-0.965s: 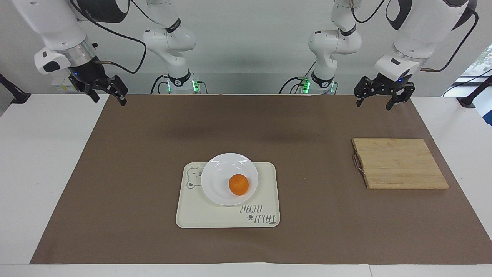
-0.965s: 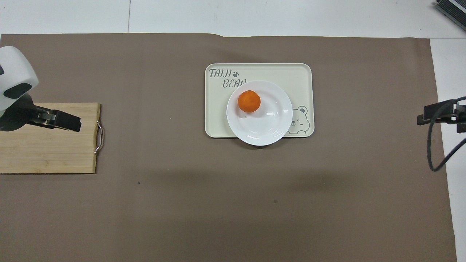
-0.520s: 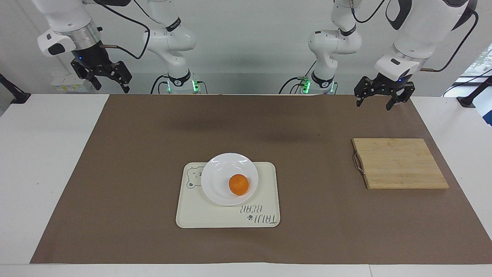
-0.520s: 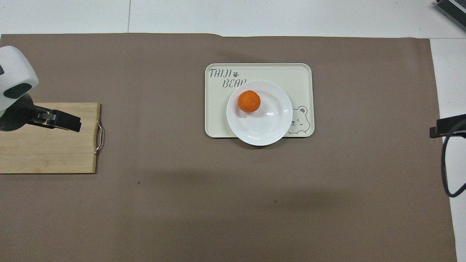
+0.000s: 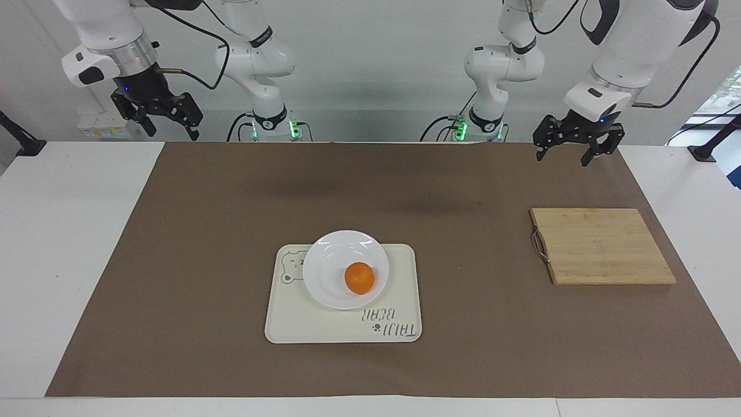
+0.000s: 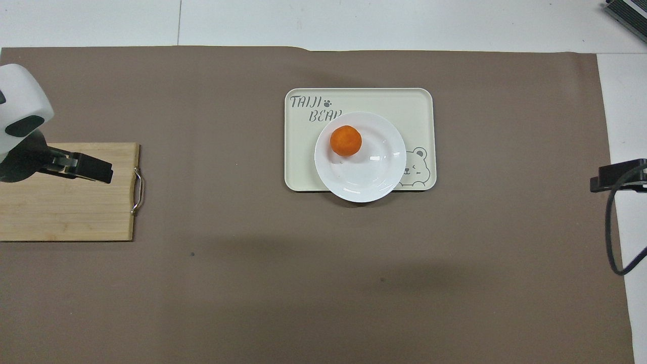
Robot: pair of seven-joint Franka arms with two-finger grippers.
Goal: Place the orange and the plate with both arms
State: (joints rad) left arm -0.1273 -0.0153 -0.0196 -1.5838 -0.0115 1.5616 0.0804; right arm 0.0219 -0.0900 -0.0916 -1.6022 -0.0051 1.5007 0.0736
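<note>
The orange (image 5: 359, 278) lies in the white plate (image 5: 327, 260). The plate rests on the cream bear tray (image 5: 324, 324) in the middle of the table and overhangs the tray's edge nearest the robots. In the overhead view the orange (image 6: 345, 140) sits in the half of the plate (image 6: 371, 174) farther from the robots. My right gripper (image 5: 172, 130) is open and empty, high in the air at the right arm's end. My left gripper (image 5: 562, 157) is open and empty, raised at the left arm's end. Both are well away from the plate.
A bamboo cutting board (image 5: 602, 246) with a metal handle lies at the left arm's end of the brown mat (image 5: 202, 231). The tray (image 6: 399, 103) carries lettering and a bear drawing. White tabletop borders the mat.
My right gripper has risen and drawn back toward the robots' end of the table. The left gripper, plate and orange have not moved.
</note>
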